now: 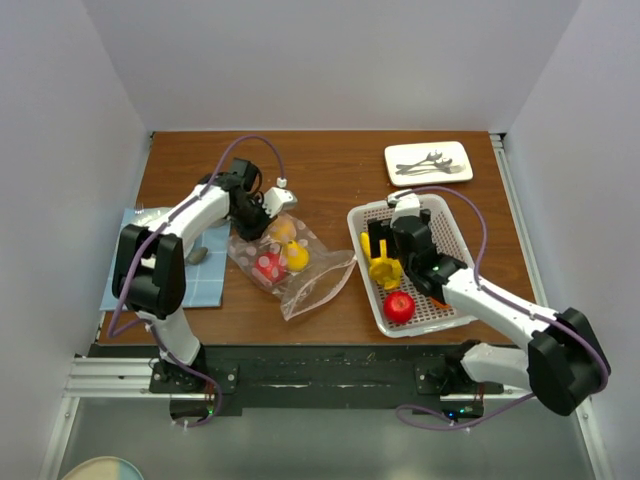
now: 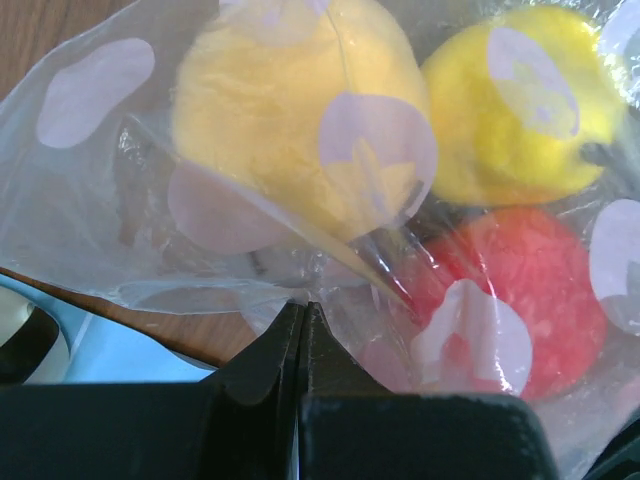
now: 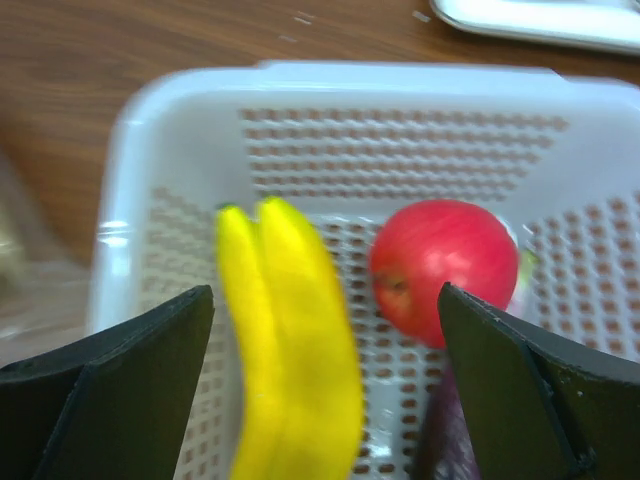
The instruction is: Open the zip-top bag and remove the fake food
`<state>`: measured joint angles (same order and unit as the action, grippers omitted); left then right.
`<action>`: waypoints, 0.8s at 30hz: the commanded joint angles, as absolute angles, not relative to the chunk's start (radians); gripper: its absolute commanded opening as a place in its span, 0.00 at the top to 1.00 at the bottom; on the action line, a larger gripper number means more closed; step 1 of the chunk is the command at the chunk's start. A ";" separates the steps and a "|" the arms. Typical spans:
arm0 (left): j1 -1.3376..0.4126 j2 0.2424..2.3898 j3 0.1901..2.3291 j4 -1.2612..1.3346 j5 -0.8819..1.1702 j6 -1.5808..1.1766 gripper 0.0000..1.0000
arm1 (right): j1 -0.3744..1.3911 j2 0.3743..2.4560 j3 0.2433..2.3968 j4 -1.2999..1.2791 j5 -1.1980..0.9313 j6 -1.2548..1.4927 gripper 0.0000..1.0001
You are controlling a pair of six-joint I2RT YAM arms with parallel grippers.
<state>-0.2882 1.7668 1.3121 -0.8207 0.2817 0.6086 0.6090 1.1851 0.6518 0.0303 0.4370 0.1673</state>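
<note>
The left pincer (image 2: 300,315), pressed together, pinches the edge of the zip-top bag (image 1: 312,286), with yellow and red fake fruit (image 1: 283,258) inside it. The right pincer (image 3: 325,292) hangs spread wide over a banana (image 3: 290,340) and an apple (image 3: 445,265) in a white basket (image 1: 452,226). Bag and basket lie on a brown wooden tabletop (image 1: 330,170) between white walls.

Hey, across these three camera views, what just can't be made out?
Top view: the right arm covers part of the basket; whatever lies under it is hidden.
Left wrist view: glare and wrinkles in the zip-top bag blur the fake food; whether the shut left gripper pinches film is unclear.
Right wrist view: the banana is blurred and cut by the bottom edge; a purple piece is mostly behind a finger of the right gripper.
</note>
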 commanded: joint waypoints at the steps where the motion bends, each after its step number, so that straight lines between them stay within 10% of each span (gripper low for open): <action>1: -0.285 1.744 1.342 -0.833 0.321 0.584 1.00 | 0.614 1.092 0.716 0.130 0.079 0.077 0.01; 7: -0.285 1.763 1.342 -0.821 0.304 0.581 1.00 | 0.710 1.003 0.695 0.108 -0.138 0.091 0.08; 12: -0.285 1.770 1.348 -0.819 0.295 0.583 1.00 | 0.923 1.118 0.664 0.116 -0.057 0.097 0.57; 15: -0.285 1.764 1.399 -0.867 0.295 0.587 1.00 | 0.988 1.207 0.652 0.178 -0.017 0.121 0.68; 24: -0.287 1.683 1.586 -1.054 0.322 0.603 1.00 | 1.022 1.339 0.612 0.310 0.096 0.147 0.66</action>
<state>-0.2882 1.7611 1.5303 -0.9596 0.2844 0.5949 1.0145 1.3216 0.6300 0.1913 -0.0051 0.1284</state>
